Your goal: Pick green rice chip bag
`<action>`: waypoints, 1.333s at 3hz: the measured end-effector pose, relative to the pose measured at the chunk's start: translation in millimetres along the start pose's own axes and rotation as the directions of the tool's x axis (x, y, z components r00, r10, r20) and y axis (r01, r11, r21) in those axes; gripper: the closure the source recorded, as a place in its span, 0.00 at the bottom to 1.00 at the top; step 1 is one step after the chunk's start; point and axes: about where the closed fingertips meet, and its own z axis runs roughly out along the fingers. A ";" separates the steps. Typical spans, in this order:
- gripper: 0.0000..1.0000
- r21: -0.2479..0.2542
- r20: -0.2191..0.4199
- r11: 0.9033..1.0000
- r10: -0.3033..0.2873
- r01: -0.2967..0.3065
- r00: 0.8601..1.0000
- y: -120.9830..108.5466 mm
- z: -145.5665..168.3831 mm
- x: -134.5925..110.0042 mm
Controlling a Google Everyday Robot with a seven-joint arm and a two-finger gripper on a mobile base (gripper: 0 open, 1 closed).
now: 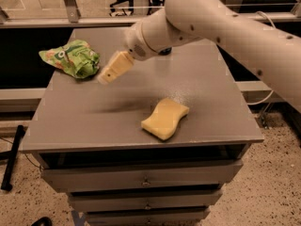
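The green rice chip bag [73, 58] lies crumpled at the back left of the grey table [94, 121]. It is bright green with white lettering and orange-red marks. My gripper [104, 76] hangs above the table just right of the bag, a little apart from it, at the end of the white arm [197, 18] that reaches in from the upper right. It holds nothing that I can see.
A yellow sponge [165, 118] lies at the front right of the table. The arm hides the back middle of the table. Drawers sit under the tabletop [141, 180]. A railing runs behind the table. Speckled floor lies on both sides.
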 end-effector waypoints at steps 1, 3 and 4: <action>0.00 0.019 0.044 1.000 -0.016 0.015 0.999 -22.5 54.0 -28.9; 0.00 0.046 0.049 0.999 -0.025 0.023 0.998 -50.8 133.7 -43.3; 0.00 0.026 0.051 1.000 -0.010 0.009 0.999 -47.0 155.7 -42.4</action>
